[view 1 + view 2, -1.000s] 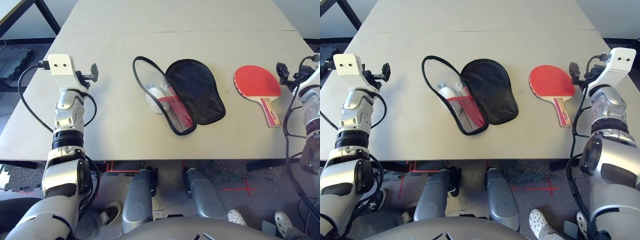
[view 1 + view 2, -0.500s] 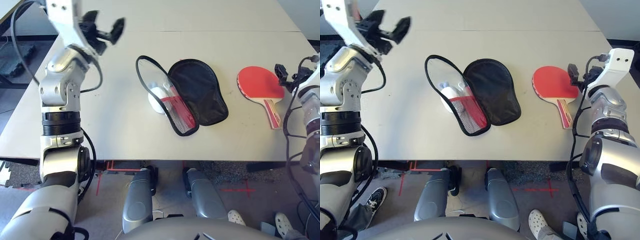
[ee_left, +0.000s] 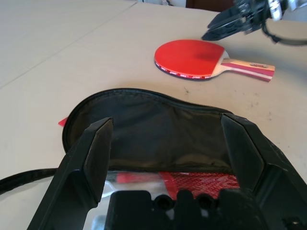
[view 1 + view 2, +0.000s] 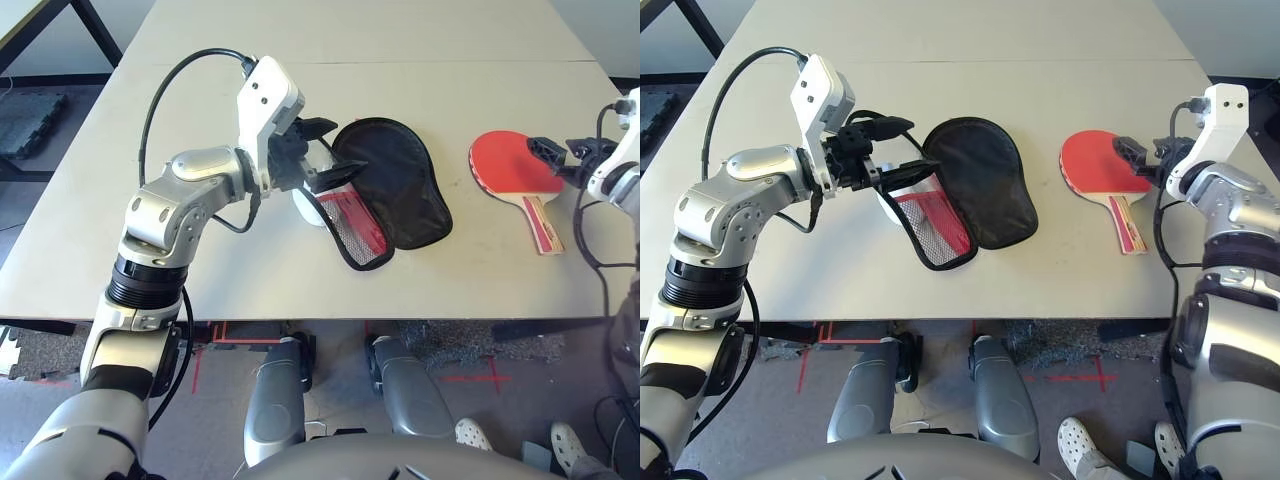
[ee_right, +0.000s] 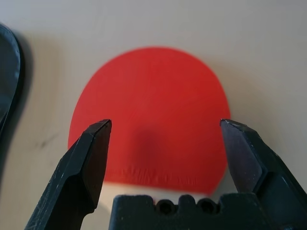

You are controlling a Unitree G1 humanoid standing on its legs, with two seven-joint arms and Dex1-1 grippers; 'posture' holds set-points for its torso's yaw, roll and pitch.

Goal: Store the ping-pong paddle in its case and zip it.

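Across the front, see one pale table [image 4: 230, 270], wide open on the far side, with room at the near edge too. On it, find one case [image 4: 393, 190], spread in two halves, black lining up on one, red mesh on the other. Well apart to the right, see one paddle [image 4: 1100, 162], lying flat, red face up, handle toward the near edge; can't read white rim lettering. Count two grippers: left gripper [image 3: 167, 118] above the case, spread wide; right gripper [image 5: 166, 122] over the paddle, also wide.
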